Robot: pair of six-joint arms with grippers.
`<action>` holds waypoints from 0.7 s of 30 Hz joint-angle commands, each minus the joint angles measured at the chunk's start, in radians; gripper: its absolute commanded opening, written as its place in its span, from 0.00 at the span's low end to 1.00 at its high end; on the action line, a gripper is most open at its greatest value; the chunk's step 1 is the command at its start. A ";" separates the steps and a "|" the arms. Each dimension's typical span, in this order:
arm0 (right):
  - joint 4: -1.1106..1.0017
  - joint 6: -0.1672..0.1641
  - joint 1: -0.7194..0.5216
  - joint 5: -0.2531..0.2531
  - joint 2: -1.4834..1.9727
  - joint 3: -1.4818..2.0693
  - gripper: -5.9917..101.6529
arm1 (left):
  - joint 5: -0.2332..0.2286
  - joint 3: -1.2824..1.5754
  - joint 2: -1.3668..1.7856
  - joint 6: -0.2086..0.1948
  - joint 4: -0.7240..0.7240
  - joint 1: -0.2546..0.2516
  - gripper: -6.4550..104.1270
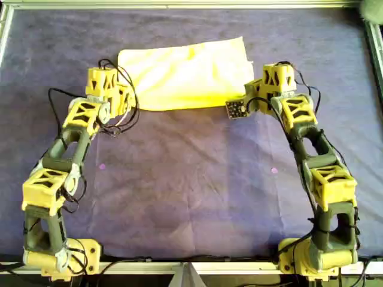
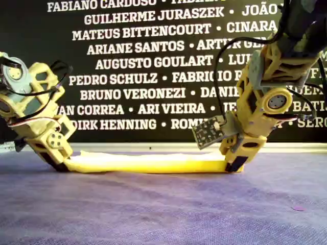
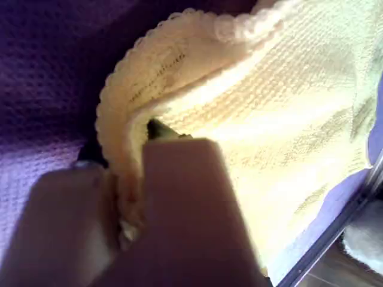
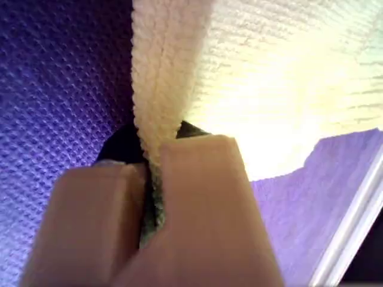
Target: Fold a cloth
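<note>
So the bright yellow soft knit cloth (image 1: 185, 75) was lying folded into a long strip on the dark purple fabric table covering (image 1: 191, 179), toward the far side of the table in the overhead view, stretched between the two arms. Each yellow arm sat at one end of the strip's near edge, one at the overhead view's left, one at its right.

My first gripper (image 3: 128, 197) was clamped down on a scalloped, doubled-over edge of the cloth, with the fabric bunched up between its pale fingers (image 3: 185, 221). My second gripper (image 4: 152, 203) was pinched shut on a doubled edge too, both layers running straight into the narrow gap between its fingers (image 4: 203, 215).

Honestly couldn't tell which arm was which from the wrist shots, they looked too alike.

In the exterior view the strip lay low and flat on the covering, both ends tucked under the gripper tips, with a wall of white printed names (image 2: 153, 61) behind.
</note>
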 commanded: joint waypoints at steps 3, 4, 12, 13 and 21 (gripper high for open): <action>0.092 -0.003 -0.003 -0.005 0.141 -0.054 0.05 | -0.006 0.000 0.175 -0.005 0.002 -0.009 0.06; 0.129 -0.005 0.002 -0.006 0.160 -0.054 0.05 | -0.006 0.023 0.209 -0.005 0.002 -0.009 0.06; 0.264 -0.008 -0.006 -0.005 0.270 -0.035 0.06 | 0.009 0.359 0.454 -0.005 0.002 -0.025 0.06; 0.278 -0.008 -0.002 -0.005 0.287 -0.023 0.06 | 0.009 0.391 0.474 -0.005 0.002 -0.025 0.06; 0.311 -0.006 0.011 -0.006 0.540 0.298 0.06 | 0.011 0.597 0.623 -0.005 0.002 -0.025 0.06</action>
